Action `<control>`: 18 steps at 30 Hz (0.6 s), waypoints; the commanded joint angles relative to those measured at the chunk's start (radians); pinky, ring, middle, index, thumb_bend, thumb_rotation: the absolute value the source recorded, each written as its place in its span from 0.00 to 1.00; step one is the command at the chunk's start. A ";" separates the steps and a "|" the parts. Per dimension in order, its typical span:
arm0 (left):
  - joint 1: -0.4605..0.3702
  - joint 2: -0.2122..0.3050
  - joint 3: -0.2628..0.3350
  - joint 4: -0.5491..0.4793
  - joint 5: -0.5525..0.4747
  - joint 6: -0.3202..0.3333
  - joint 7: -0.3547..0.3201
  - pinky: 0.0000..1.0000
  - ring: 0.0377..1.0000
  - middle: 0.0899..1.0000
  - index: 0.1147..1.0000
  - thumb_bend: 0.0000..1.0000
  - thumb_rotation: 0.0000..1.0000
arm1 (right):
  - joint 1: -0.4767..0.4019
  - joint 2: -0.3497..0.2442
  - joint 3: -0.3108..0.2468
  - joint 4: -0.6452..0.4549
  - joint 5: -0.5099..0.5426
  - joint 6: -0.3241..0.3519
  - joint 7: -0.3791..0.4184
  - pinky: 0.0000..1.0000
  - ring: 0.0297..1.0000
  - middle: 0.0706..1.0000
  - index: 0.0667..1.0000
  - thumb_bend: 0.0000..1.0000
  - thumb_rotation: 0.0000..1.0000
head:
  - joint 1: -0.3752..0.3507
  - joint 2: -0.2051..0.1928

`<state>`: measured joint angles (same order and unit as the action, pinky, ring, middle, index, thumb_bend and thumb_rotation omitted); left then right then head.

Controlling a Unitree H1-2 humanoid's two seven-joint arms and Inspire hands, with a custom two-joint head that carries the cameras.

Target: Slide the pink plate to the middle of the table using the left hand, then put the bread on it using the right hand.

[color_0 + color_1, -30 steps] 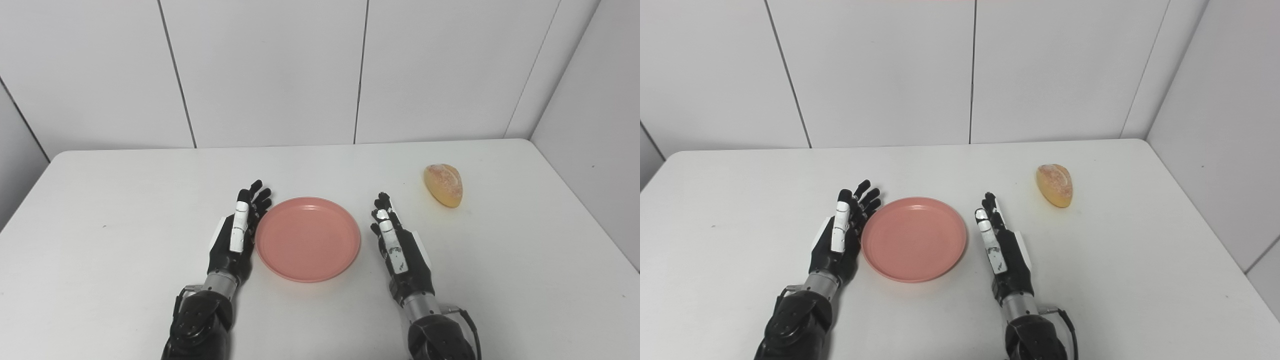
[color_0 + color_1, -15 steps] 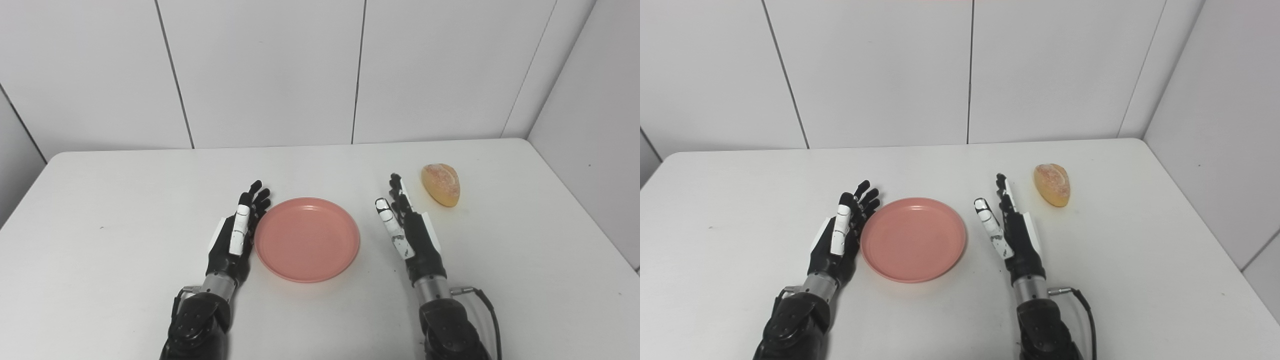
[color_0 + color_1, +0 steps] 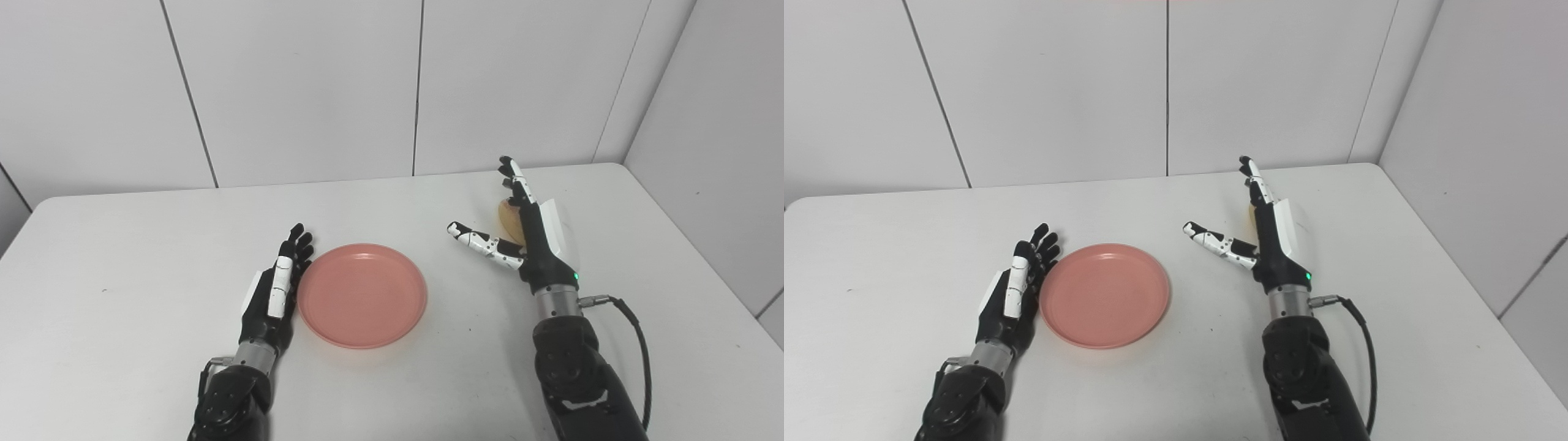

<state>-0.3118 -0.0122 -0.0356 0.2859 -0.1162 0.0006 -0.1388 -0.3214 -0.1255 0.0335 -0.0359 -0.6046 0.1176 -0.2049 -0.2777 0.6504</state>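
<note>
Right hand (image 3: 530,229) has swung out from beside the pink plate (image 3: 361,294) to the bread (image 3: 508,219), fingers spread, thumb wide, nothing held—pickup looks imminent; left hand (image 3: 274,296) open at plate's rim, plate mid-tabletop (image 3: 122,257).

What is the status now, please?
Left hand open beside plate. Right hand open, raised in front of bread, not gripping. Nothing in the way.
</note>
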 commanded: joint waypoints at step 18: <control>-0.023 -0.009 0.001 0.005 -0.001 -0.014 -0.003 1.00 0.99 0.98 0.98 0.78 1.00 | -0.235 -0.158 0.017 0.368 -0.092 0.076 -0.066 0.74 0.83 0.85 0.89 0.79 0.43 | -0.001 -0.009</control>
<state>-0.3163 -0.0139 -0.0331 0.2905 -0.1188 -0.0021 -0.1408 -0.4904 -0.2548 0.0495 0.3390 -0.6871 0.1826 -0.2500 -0.2807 0.6412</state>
